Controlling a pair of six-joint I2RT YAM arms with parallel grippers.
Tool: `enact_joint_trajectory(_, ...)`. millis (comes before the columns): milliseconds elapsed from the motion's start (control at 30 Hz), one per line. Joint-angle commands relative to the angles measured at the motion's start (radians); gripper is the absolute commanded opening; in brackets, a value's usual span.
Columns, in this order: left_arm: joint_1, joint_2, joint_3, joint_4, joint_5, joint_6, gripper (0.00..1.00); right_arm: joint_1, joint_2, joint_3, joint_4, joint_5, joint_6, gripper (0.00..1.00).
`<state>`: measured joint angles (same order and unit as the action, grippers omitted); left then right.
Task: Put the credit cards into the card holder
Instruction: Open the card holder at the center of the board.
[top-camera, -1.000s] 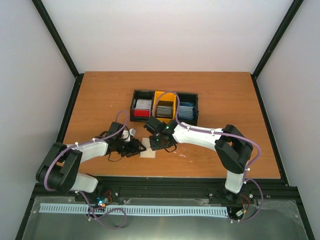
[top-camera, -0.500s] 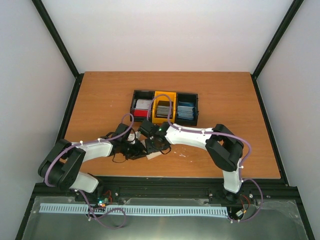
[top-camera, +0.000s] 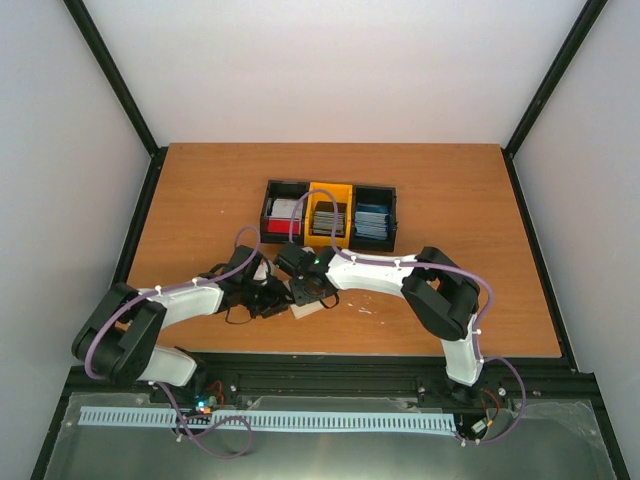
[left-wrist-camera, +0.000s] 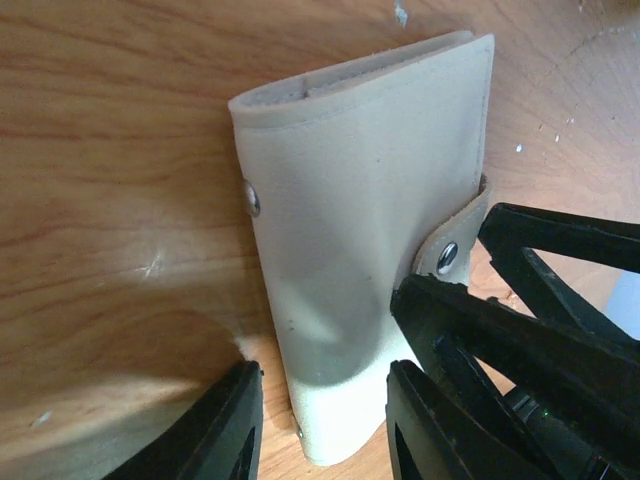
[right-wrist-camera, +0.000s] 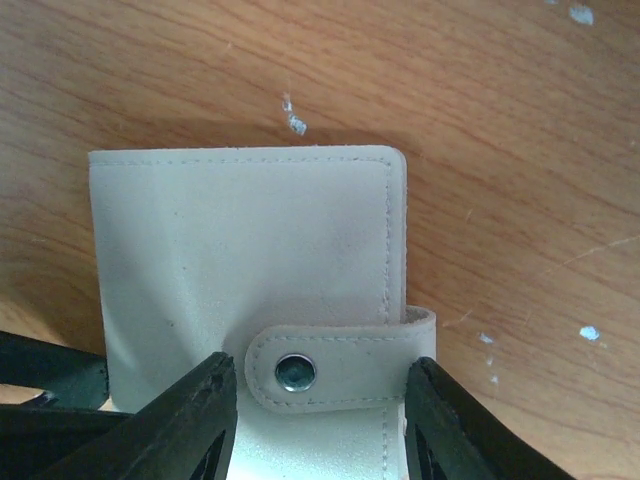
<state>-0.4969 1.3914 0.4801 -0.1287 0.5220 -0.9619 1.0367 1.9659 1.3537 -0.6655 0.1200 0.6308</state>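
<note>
From above, you have both arms folded in over the wallet (top-camera: 306, 310), which lies on the table (top-camera: 450, 190) close to its near edge, a little left of centre. The left gripper (top-camera: 272, 300) comes at it from the left and the right gripper (top-camera: 305, 294) from the far right. They sit so close together that only a pale corner of the wallet shows. The cards (top-camera: 329, 218) sit well apart from it in the tray (top-camera: 268, 212) farther back: red-and-silver in the left bin, dark grey in the yellow middle one, blue on the right. None is visibly out, so I judge that no card has gone in and everything is left to do.

From your left wrist, the wallet (left-wrist-camera: 370, 220) lies folded shut and flat. The left gripper (left-wrist-camera: 325, 400) has its jaws partly apart, straddling the wallet's near end. A gap shows on one side, so it looks like no firm grip. The other arm's black fingers (left-wrist-camera: 530, 330) reach in by the tab (left-wrist-camera: 447, 255).

From your right wrist, the right gripper (right-wrist-camera: 320, 380) is about half open either side of the tab (right-wrist-camera: 340, 365), holding nothing. The snap (right-wrist-camera: 295, 372) looks fastened, so opening comes first, as I read it.

No brand, label or writing is readable anywhere.
</note>
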Motion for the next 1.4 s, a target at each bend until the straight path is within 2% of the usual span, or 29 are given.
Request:
enact_joint_trajectory(0, -0.005, 0.053, -0.021, -0.084, -0.105, -0.046, 0.35, -0.001, 0.014, -0.008, 0.051, 0.039, -0.051, 0.46)
enact_joint_trajectory(200, -0.005, 0.078, -0.019, -0.081, -0.111, -0.058, 0.31, -0.009, 0.019, -0.023, 0.093, -0.012, -0.098, 0.46)
enact_joint_trajectory(400, -0.005, 0.091, -0.007, -0.108, -0.144, -0.073, 0.32, -0.011, 0.036, -0.031, 0.073, -0.009, -0.093, 0.46)
enact_joint_trajectory(500, -0.005, 0.098, -0.004, -0.124, -0.159, -0.082, 0.32, -0.012, 0.041, -0.041, 0.062, -0.008, -0.090, 0.41)
enact_joint_trajectory(700, -0.005, 0.138, 0.017, -0.167, -0.185, -0.094, 0.31, -0.014, 0.021, -0.079, 0.075, -0.043, -0.065, 0.24)
enact_joint_trajectory(933, -0.005, 0.155, 0.019, -0.207, -0.219, -0.109, 0.28, -0.036, -0.031, -0.121, 0.124, -0.065, -0.054, 0.12)
enact_joint_trajectory(1133, -0.005, 0.175, 0.025, -0.237, -0.255, -0.116, 0.24, -0.059, -0.075, -0.140, 0.164, -0.127, -0.057, 0.10)
enact_joint_trajectory(1367, -0.006, 0.218, 0.024, -0.238, -0.275, -0.109, 0.23, -0.121, -0.118, -0.203, 0.270, -0.327, -0.036, 0.09)
